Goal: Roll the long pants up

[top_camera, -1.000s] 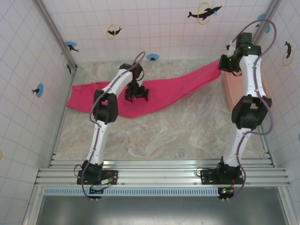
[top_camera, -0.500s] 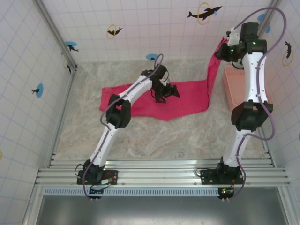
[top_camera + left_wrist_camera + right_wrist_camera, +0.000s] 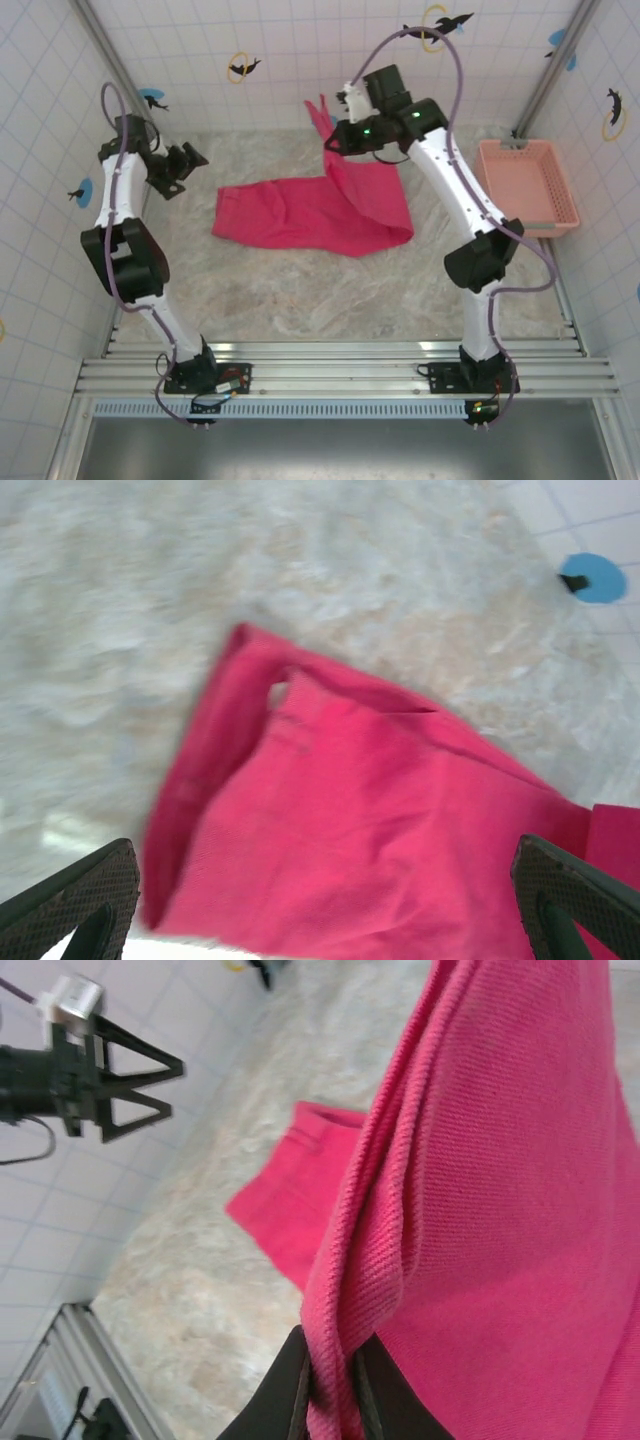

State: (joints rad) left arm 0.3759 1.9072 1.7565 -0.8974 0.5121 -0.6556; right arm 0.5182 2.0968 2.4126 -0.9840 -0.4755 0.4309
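Since the earlier frames the right arm has swung from the far right corner by the basket [image 3: 528,182] to the back middle of the table [image 3: 300,295], dragging one leg with it, and the left arm has pulled off the cloth to the far left. The right gripper [image 3: 332,1385] is pinched nearly closed on a bunched edge of the long pants [image 3: 300,212], holding that part up off the surface. The rest lies flat mid-table, doubled over at its right end. The left gripper [image 3: 183,165] is spread fully wide with nothing in it, hovering left of the cloth's near-left end. This looks like the fold-over before rolling. To do it well, carry the lifted leg leftward over the flat part, keep it taut, match the edges, and lower it until it lies down before letting go. The left gripper could pin the flat end to stop sliding.
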